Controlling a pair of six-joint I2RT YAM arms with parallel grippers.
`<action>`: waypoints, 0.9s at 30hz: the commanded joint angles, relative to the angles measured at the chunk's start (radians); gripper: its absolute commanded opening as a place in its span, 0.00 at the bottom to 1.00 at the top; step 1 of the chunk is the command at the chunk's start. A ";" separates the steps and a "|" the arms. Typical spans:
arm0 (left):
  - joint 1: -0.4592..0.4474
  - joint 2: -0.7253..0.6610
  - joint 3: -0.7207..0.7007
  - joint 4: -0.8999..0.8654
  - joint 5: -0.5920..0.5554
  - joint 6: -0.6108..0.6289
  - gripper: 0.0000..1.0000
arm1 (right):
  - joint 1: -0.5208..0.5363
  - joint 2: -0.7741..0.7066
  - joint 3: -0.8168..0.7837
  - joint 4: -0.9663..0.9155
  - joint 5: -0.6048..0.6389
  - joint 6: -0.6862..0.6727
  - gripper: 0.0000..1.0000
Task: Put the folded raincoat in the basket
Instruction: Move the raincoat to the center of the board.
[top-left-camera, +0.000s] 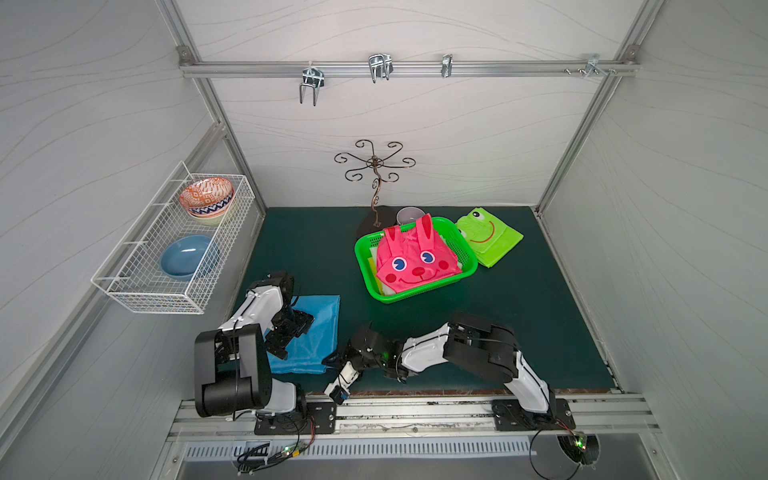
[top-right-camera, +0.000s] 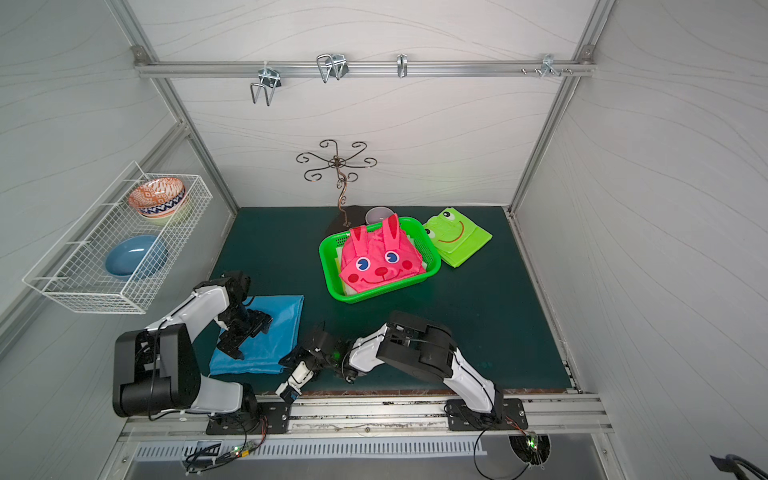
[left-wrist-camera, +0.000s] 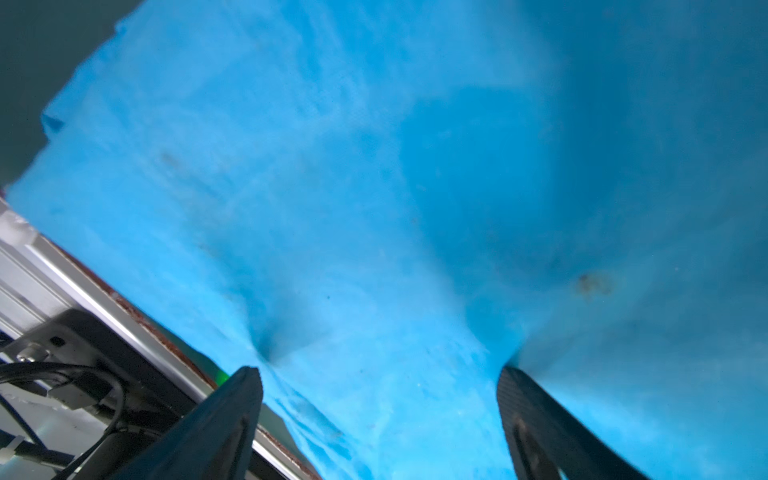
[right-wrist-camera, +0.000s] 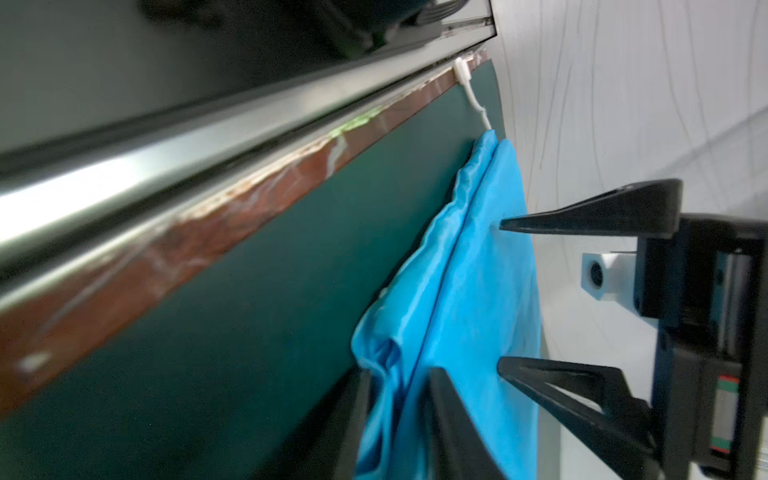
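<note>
Item for transfer: the blue raincoat (top-left-camera: 324, 332), folded flat at the near left of the mat (top-left-camera: 519, 324). It is well apart from the basket (top-left-camera: 363, 274), which stands farther off and to its right, about mid-table. The basket already holds a pink rabbit raincoat (top-left-camera: 415, 262); a green frog raincoat (top-left-camera: 494, 241) lies outside, just beside its right wall. Left gripper (left-wrist-camera: 378, 374): fingers spread wide, both tips pressing dimples into the top of the blue fabric, nothing held between them. Right gripper (right-wrist-camera: 400, 374): reaches across to the garment's near right corner, fingers drawn narrow with the fabric's edge between them; judged a pinch on that edge. The fold is nearly square, its slightly longer sides running near to far. Governing relation: the basket lies far-right of the pinched corner, on the right arm's side, so that arm is judged better placed for the carry. Risk: a one-corner lift may open the fold.
</note>
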 joint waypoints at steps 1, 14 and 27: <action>0.006 -0.004 0.023 -0.025 0.002 0.027 0.95 | 0.020 -0.053 -0.083 -0.045 0.037 -0.030 0.06; -0.068 -0.182 0.141 -0.048 -0.078 0.180 0.99 | 0.030 -0.346 -0.284 -0.136 0.196 0.109 0.00; -0.179 -0.286 0.047 0.087 0.265 0.288 1.00 | 0.042 -0.874 -0.536 -0.506 0.352 0.361 0.00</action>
